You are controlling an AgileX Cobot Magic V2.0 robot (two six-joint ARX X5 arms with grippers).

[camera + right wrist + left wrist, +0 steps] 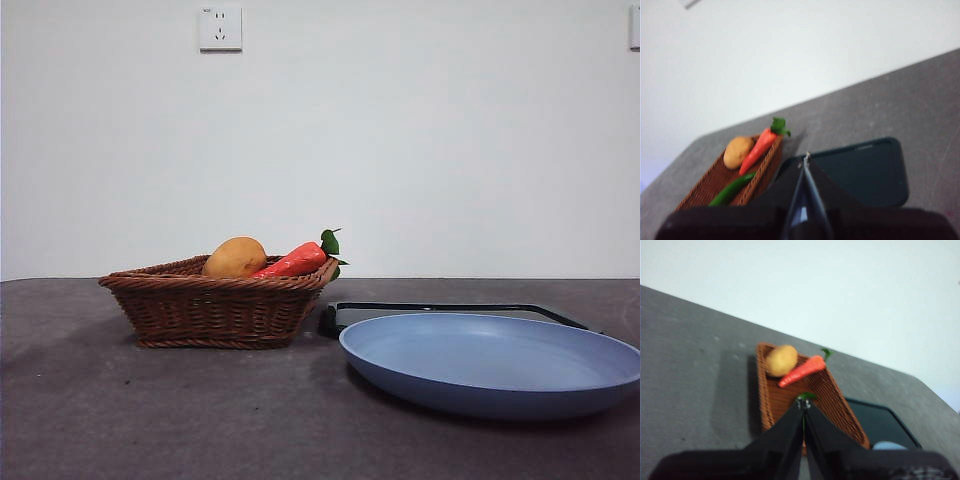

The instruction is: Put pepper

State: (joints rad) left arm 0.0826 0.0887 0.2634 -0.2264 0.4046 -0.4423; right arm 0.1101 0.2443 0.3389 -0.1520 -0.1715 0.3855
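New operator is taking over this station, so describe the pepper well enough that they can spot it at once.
Find the brown wicker basket beside the dark tray. Three vegetables lie in it, and the pepper is towards the end opposite the potato, beside the carrot's tip. It is the only long, slim, glossy green one.

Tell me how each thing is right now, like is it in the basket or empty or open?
pepper: lying in the basket, near the rim
carrot: lying in the basket, leafy end over the rim
potato: in the basket, beside the carrot
basket: upright on the table, holding three vegetables
blue plate: empty
black tray: flat on the table, nothing seen on it
left gripper: shut, holding nothing
right gripper: shut, holding nothing
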